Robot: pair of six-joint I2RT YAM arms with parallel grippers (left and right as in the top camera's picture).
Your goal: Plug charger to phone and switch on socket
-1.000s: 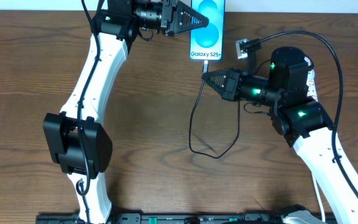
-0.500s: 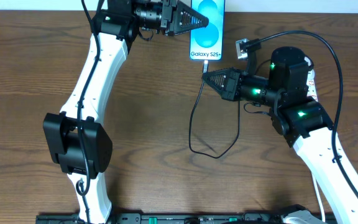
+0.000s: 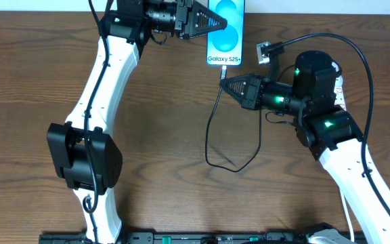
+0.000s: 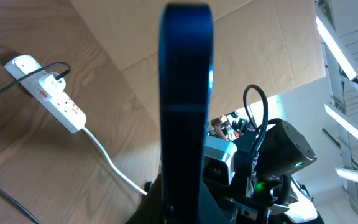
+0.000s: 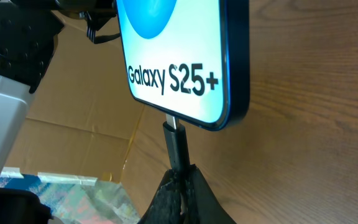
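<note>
Tabletop (image 3: 32, 102) unchanged: right claw (image 5: 180, 177) still holds charger (image 5: 178, 144) against phone (image 5: 179, 56).

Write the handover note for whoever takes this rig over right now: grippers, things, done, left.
The left gripper is shut on the phone, at the top of the overhead view.
The right gripper is shut on the charger at its connector. The tip is at the phone's bottom port with a sliver of metal showing, so it is probably not fully seated.
The socket has the charger's plug in it; the switch position is unreadable.
Done: plug in, connector aligned.
Left: push connector home, release, switch socket on.
</note>
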